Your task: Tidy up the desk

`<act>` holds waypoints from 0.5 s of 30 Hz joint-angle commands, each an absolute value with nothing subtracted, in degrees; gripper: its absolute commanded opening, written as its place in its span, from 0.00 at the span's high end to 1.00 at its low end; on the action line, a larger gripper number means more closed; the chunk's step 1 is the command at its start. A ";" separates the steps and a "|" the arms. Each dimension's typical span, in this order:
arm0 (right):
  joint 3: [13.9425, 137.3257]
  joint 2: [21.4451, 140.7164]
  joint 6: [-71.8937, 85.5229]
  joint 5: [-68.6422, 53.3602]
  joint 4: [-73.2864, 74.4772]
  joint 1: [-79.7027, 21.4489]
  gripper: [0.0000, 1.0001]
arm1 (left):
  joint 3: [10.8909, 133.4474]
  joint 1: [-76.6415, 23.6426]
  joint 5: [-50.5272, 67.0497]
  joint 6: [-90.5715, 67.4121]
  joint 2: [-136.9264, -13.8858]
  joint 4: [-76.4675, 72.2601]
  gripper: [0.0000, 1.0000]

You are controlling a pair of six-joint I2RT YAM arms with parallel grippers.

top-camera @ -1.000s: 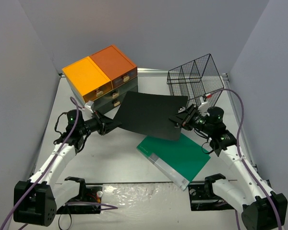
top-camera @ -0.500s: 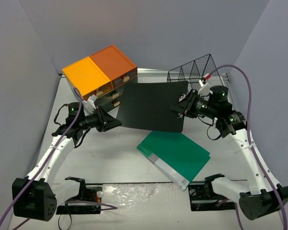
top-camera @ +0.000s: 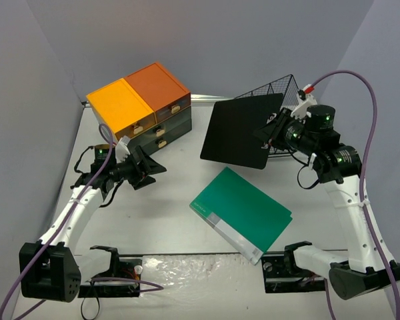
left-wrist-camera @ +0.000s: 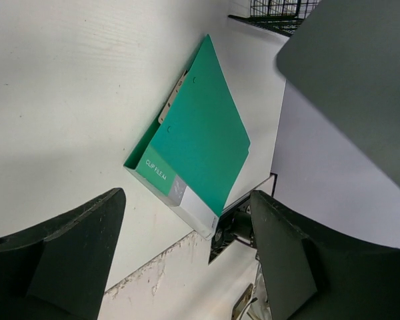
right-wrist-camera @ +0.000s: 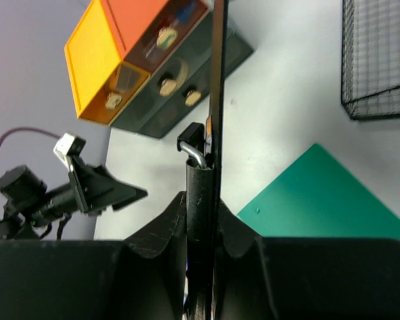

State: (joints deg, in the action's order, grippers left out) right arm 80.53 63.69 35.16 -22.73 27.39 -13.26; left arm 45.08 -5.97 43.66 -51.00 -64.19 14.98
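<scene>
My right gripper [top-camera: 270, 133] is shut on the clip edge of a black clipboard [top-camera: 240, 130], which it holds tilted up in the air in front of the wire basket [top-camera: 290, 90]. In the right wrist view the clipboard [right-wrist-camera: 218, 80] runs edge-on out of the closed gripper [right-wrist-camera: 203, 200]. My left gripper [top-camera: 153, 175] hovers open and empty over the left part of the white desk [top-camera: 153, 220], apart from the clipboard. A green clip file [top-camera: 243, 210] lies flat on the desk near the front, and it shows between the spread left fingers [left-wrist-camera: 73, 253].
An orange-topped dark green drawer chest [top-camera: 140, 103] stands at the back left. The black wire basket sits at the back right, behind the raised clipboard. Grey walls close in on both sides. The arm bases sit at the near edge.
My left gripper let go of the black clipboard, opened and drew back left. The right arm lifted the clipboard up and to the right, towards the basket, and tilted it more upright.
</scene>
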 commanded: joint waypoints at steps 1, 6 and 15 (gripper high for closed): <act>92.41 67.25 32.71 -14.27 27.12 -13.27 1.00 | 46.97 -5.94 43.94 -49.77 -64.51 13.05 0.28; 101.73 72.08 30.54 -6.76 31.66 -13.28 1.00 | 47.72 -5.89 43.51 -48.35 -64.42 15.08 0.28; 116.26 82.51 25.88 9.86 42.64 -13.27 1.00 | 47.52 -5.89 43.01 -48.08 -64.39 15.85 0.28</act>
